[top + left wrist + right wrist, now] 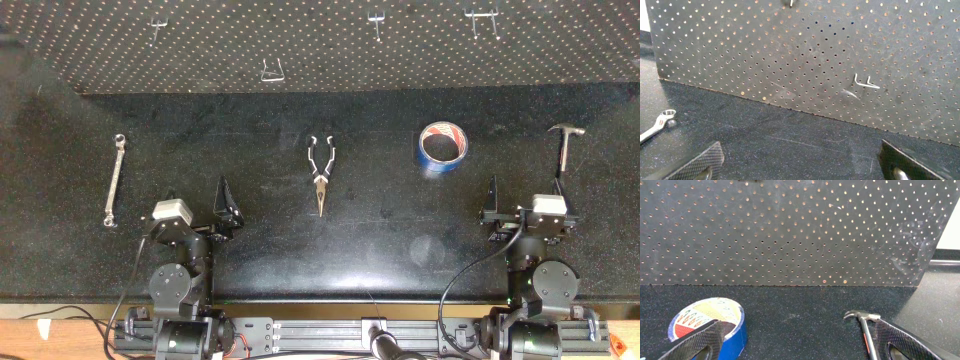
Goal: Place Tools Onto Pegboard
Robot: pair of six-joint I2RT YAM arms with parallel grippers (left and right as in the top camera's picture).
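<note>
left gripper (800, 165) and right gripper (801, 343) spread apart; wrench (113, 181), pliers (320, 178), tape (442, 146), hammer (563, 150) lie on table (390, 235).

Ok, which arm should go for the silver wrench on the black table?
Left. The long silver metal wrench lies at the left end of the black table, nearest the open left claw; the right claw sits far across, by the small steel-headed hammer.
</note>
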